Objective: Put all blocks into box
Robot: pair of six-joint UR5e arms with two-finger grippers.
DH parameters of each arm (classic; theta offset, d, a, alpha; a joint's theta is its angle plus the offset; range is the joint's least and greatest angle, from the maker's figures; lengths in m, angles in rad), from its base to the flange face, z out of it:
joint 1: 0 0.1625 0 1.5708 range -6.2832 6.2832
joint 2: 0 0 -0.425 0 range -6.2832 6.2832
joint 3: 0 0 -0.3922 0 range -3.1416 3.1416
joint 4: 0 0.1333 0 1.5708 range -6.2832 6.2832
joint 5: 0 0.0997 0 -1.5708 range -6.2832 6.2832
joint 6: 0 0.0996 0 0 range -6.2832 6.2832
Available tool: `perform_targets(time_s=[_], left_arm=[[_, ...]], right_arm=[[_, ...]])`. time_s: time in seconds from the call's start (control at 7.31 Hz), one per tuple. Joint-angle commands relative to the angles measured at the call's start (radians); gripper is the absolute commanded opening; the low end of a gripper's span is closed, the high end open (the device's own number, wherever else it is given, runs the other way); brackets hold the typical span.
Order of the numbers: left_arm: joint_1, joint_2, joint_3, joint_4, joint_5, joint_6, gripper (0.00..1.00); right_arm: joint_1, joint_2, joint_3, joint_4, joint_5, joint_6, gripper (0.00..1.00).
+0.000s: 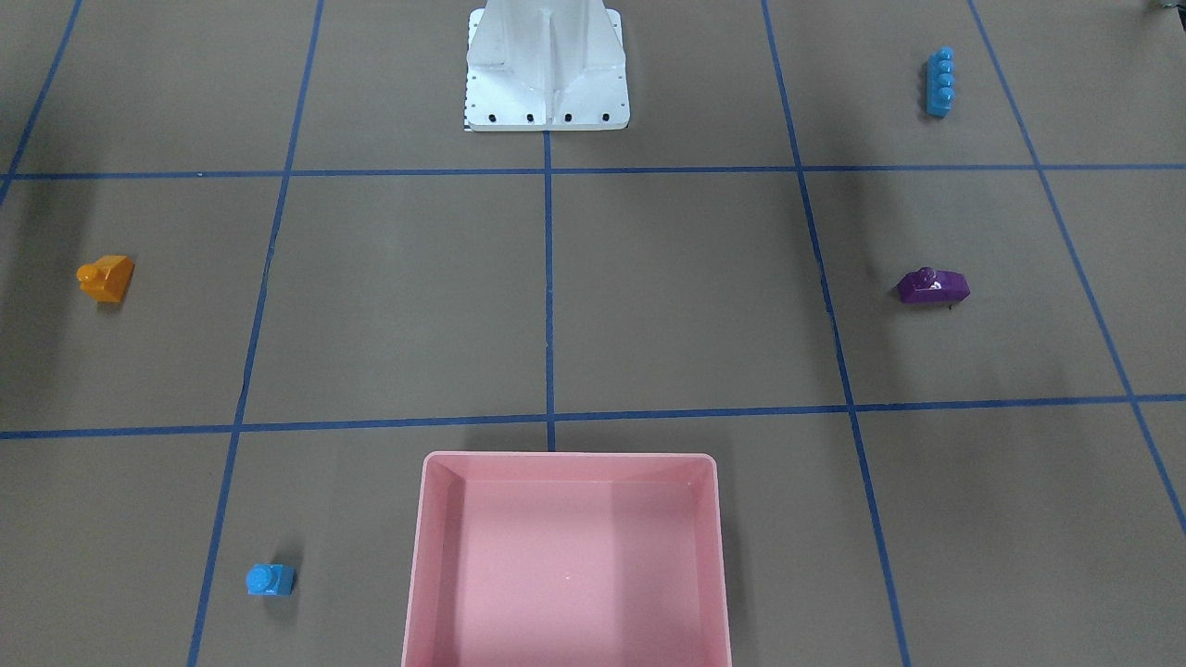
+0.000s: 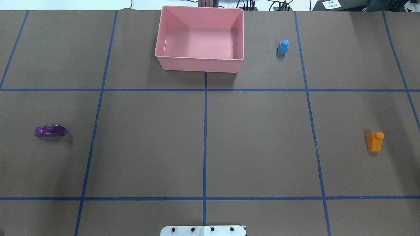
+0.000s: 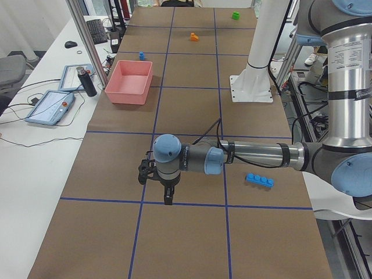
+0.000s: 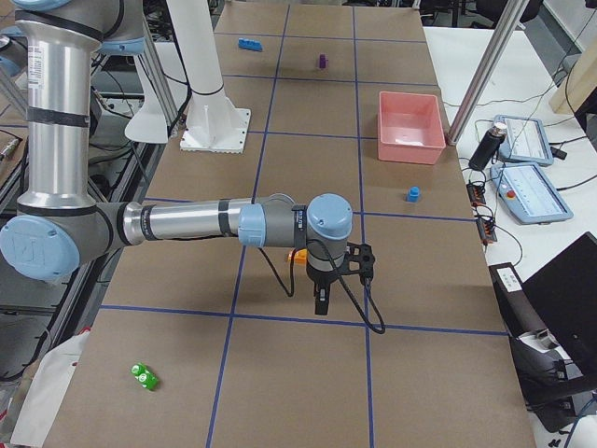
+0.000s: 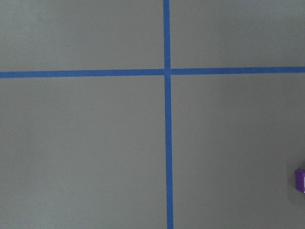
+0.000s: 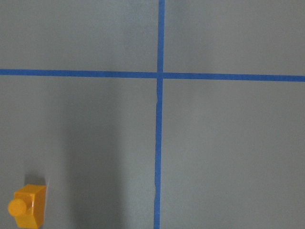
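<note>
arms (image 3: 250, 156) stretch level, left pincer (image 3: 168, 199) and right pincer (image 4: 320, 304) pointing down at the table (image 3: 192, 244); width cannot be told.

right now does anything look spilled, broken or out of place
Nothing stands out: the pink box sits level and empty; the orange brick, purple wedge and small blue brick lie scattered, undamaged.

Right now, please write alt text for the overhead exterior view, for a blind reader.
An empty pink box stands at the far middle of a brown table gridded with blue tape. A small blue block is right of it; an orange block lies mid-right, a purple block mid-left.
</note>
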Motion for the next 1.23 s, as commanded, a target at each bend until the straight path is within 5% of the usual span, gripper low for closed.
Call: perform_targets(time_s=[0.0,0.41,0.68,1.1], left_arm=[[0.000,-0.007,-0.001,0.000,-0.012,0.000,1.00],[0.002,-0.078,0.022,-0.125,-0.012,0.000,1.00],[0.072,-0.281,0.260,-0.195,-0.014,-0.003,1.00],[0.153,-0.351,0.326,-0.260,-0.009,-0.009,1.00]], right_arm=[[-0.013,0.006,0.030,-0.001,0.005,0.003,1.00],[-0.093,0.066,0.047,0.002,0.001,0.171,1.00],[-0.194,0.071,0.041,0.149,0.004,0.290,1.00],[-0.295,-0.003,0.047,0.270,0.019,0.302,1.00]])
